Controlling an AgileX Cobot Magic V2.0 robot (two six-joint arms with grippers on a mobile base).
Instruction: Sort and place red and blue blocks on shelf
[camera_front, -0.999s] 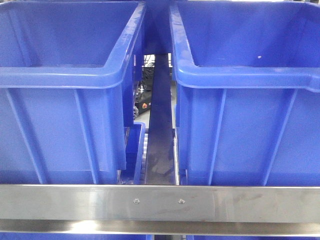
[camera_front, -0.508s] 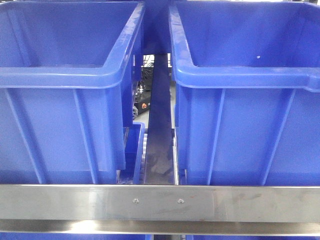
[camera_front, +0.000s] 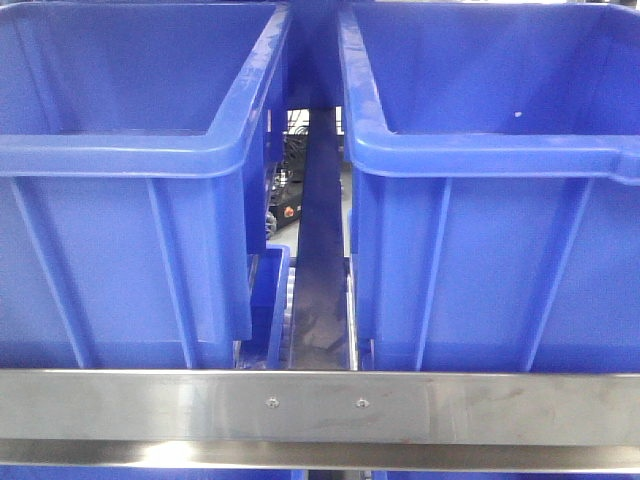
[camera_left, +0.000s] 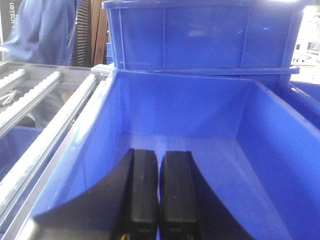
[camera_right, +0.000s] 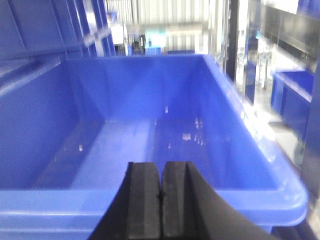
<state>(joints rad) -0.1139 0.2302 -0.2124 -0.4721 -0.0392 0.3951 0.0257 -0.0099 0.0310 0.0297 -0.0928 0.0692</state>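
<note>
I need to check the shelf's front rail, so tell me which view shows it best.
The front-facing view: the steel front rail runs across the whole picture, both small screws visible. The two wrist views show none of it, only bin interiors; the left wrist view catches some roller tracks beside its bin.

Two large blue bins (camera_front: 130, 180) (camera_front: 500, 180) stand behind one steel rail (camera_front: 500, 405) carrying two screws (camera_front: 272, 402) (camera_front: 362, 402).

Two large blue plastic bins fill the front view: the left bin (camera_front: 130, 190) at nine o'clock, the right bin (camera_front: 490, 190) at three, apart, with a dark strip (camera_front: 320, 280) running between them toward twelve. In the left wrist view a second bin (camera_left: 205, 35) sits stacked at twelve, and a person in blue (camera_left: 42, 30) stands at eleven.
</note>
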